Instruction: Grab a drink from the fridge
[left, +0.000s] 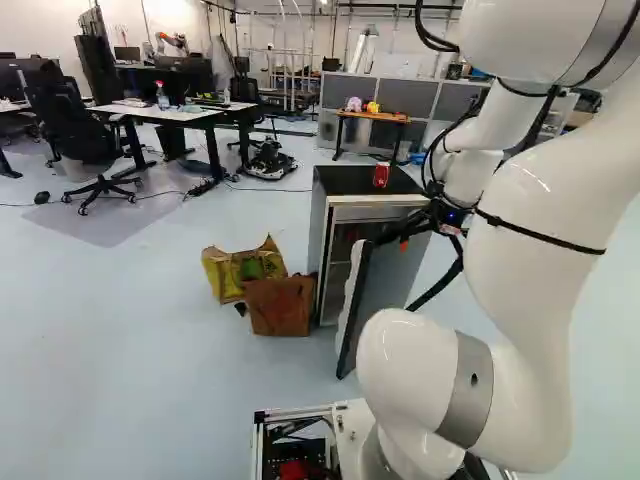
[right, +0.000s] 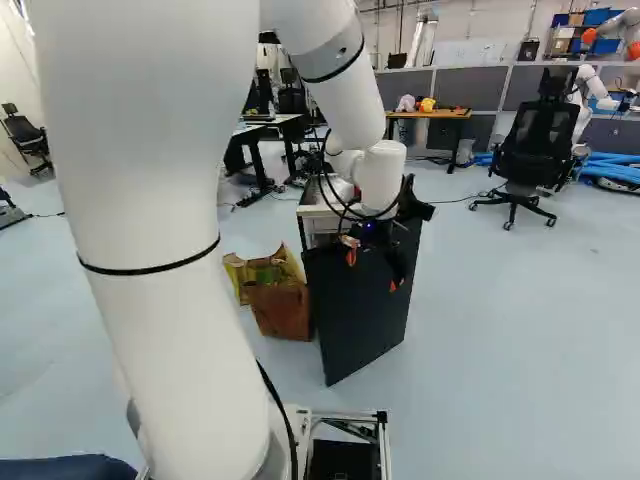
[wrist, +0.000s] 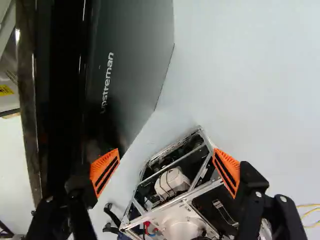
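End effector (wrist: 166, 171) spread beside open fridge door (wrist: 135, 60). Red can (left: 381, 175) atop mini fridge (left: 345, 181); contents inside indistinct. Can probably slick, thin-walled, easily dented; best pinched mid-barrel, lightly.

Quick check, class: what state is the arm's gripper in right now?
Gripper: open, its two fingers well apart and holding nothing, one of them close by the fridge door.

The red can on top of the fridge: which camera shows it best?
The left base view: the red can stands in plain sight on the fridge. The right base view shows no can; the arm blocks part of the fridge top. The wrist view shows none either, only the fridge door, floor and base.
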